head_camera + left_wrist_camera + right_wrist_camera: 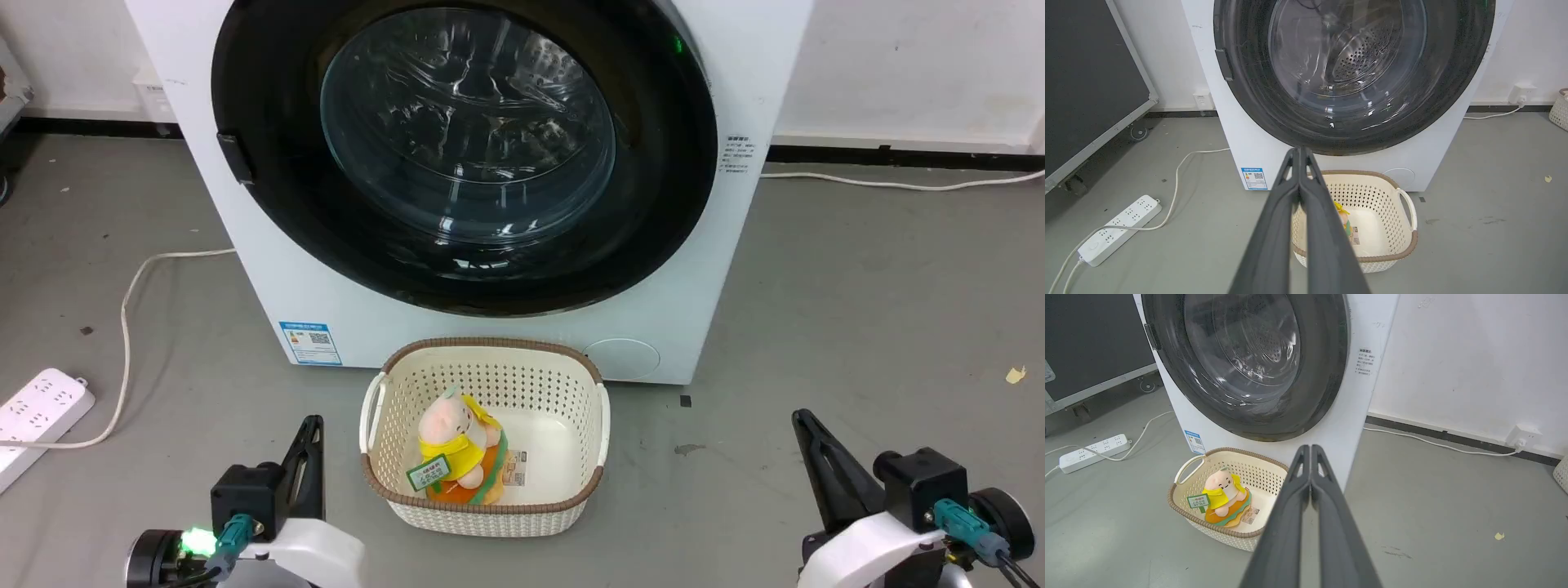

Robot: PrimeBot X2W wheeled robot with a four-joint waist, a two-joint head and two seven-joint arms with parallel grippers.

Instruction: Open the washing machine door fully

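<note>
Head view: the washing machine door [464,155] sits at 12 o'clock of the frame. It is shut, with its glossy black rim lying flat on the front of the white washing machine [269,269], and the clear glass bowl centre carries reflections. A small black handle tab [235,158] sits on the rim at 9 o'clock of the door. A blue energy label [310,343] is on the machine front at 7 o'clock of the door, and a round white cover [622,358] at 5 o'clock. A cream perforated laundry basket [490,347] with a brown woven rim stands on the grey floor [857,327] at 6 o'clock of the door, just in front of the machine; contact with the machine cannot be told. In the basket, toward its 7 o'clock side, is a plush toy [457,445] with a pink head, yellow and orange body and green tag. The left tool [313,423] is at 7 o'clock of the frame and the right tool [800,415] at 4 o'clock, one on either side of the basket and both well apart from the door. Left wrist view: its two dark fingers [1278,228] are pressed together to the tips, with nothing between them. Right wrist view: its fingers [1286,522] are likewise together and empty. A white power strip [37,412] lies at 9 o'clock of the frame, with its white cable [126,327] running toward the machine. Left wrist view: the perforated steel drum [1359,61] is visible through the glass.
</note>
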